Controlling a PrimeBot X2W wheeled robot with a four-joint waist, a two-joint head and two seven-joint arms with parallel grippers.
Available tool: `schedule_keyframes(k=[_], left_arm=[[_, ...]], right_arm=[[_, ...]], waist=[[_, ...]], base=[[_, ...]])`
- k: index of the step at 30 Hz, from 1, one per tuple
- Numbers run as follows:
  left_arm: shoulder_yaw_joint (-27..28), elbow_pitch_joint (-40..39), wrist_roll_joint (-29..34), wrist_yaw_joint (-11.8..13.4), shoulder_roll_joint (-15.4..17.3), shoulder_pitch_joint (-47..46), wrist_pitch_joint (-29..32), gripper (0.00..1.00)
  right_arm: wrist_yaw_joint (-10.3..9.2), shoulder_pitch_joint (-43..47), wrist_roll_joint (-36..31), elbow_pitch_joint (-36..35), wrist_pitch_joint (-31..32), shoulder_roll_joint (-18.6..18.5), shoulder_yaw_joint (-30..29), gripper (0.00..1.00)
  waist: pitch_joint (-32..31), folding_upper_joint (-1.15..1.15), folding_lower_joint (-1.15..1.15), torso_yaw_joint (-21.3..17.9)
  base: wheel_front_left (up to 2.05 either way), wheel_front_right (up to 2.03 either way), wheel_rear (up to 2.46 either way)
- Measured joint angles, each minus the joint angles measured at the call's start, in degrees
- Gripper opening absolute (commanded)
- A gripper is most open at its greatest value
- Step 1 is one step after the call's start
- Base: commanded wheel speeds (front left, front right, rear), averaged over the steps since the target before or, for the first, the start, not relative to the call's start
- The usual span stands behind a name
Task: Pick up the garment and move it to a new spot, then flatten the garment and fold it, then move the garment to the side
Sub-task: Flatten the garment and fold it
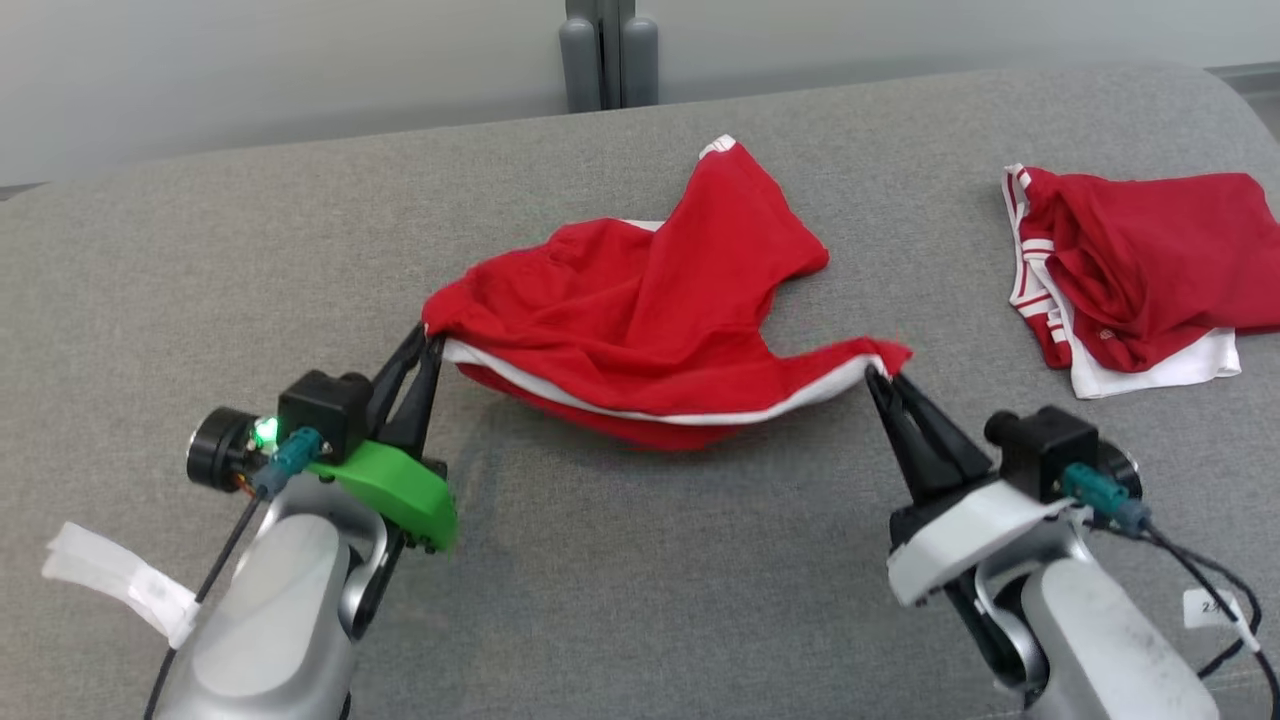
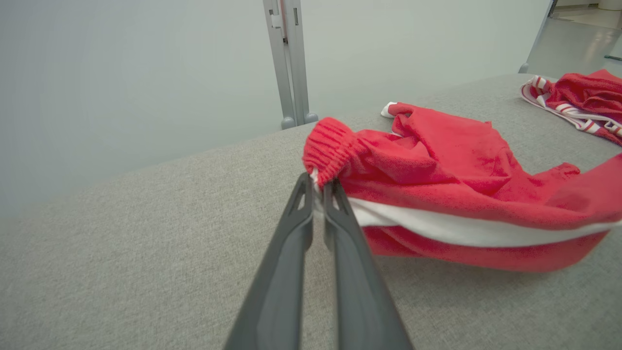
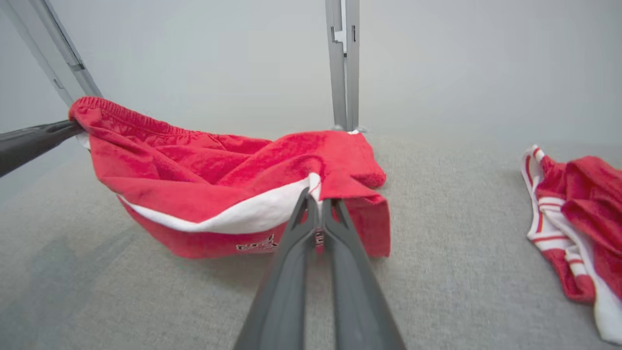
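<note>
Red garment [image 1: 640, 320] hangs stretched between both arms over the grey counter [image 1: 620, 600], its far end resting on the cloth top. Left fingers [image 1: 410, 385] pinch the elastic waistband corner tight; right fingers [image 1: 915, 430] clamp narrow on the white-trimmed edge opposite. The sagging middle seems just clear of the counter, though that is hard to confirm; a second red garment [image 1: 1140, 270] lies well apart to the right.

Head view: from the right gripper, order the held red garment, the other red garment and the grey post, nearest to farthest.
1. The held red garment: its corner is pinched in the right gripper.
2. The other red garment: lying off to its right.
3. The grey post: at the far back, centre.
</note>
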Motion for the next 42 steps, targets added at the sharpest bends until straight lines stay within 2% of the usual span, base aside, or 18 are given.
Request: schedule_keyframes(k=[7,13,20,27,30,35,38,42], left_arm=[[2.1,-6.5,-1.2,0.9,0.3,-8.0,2.1,0.00],[3.4,-12.2,-1.4,2.7,1.5,-13.9,6.3,0.00],[4.4,-19.3,-2.9,5.1,1.7,-13.4,10.6,0.00],[4.5,-25.4,-4.2,6.3,2.2,-10.5,14.7,0.00],[5.2,-26.0,-6.4,5.8,2.2,-10.9,16.7,0.00],[6.0,-22.3,-7.9,3.9,3.1,-18.5,18.9,0.00],[6.3,-17.3,-7.8,2.6,3.7,-25.9,18.9,0.00],[6.8,-9.7,-5.8,1.8,5.7,-36.7,15.4,0.00]], right_arm=[[0.00,-10.7,-0.8,-6.7,3.5,-3.7,0.1,0.00],[0.00,-17.4,-2.0,-9.9,6.8,-3.7,-1.8,0.00],[0.00,-16.8,-5.5,-15.5,11.6,-1.5,-6.3,0.00],[0.00,-15.0,-6.1,-20.1,16.8,-0.7,-6.6,0.00],[0.00,-16.6,-5.5,-19.6,18.7,-0.2,-7.6,0.00],[0.00,-26.4,-5.9,-14.7,20.1,-1.0,-7.3,0.00],[0.00,-35.7,-7.0,-8.8,20.1,-1.9,-6.5,0.00],[0.00,-48.0,-10.2,0.4,18.5,-1.5,-4.2,0.00]], waist=[[-2.9,0.00,0.00,0.4],[-5.7,0.00,0.00,1.0],[-7.9,0.00,0.00,2.5],[-7.1,0.00,0.00,4.0],[-5.6,0.00,0.00,4.2],[-1.3,0.00,0.00,4.2],[2.2,0.00,0.00,4.0],[7.0,0.00,0.00,3.5]], base=[[0.00,0.00,0.00],[0.00,0.00,0.00],[0.00,0.00,0.00],[0.00,0.00,0.00],[0.00,0.00,0.00],[0.00,0.00,0.00],[0.00,0.00,0.00],[0.00,0.00,0.00]])
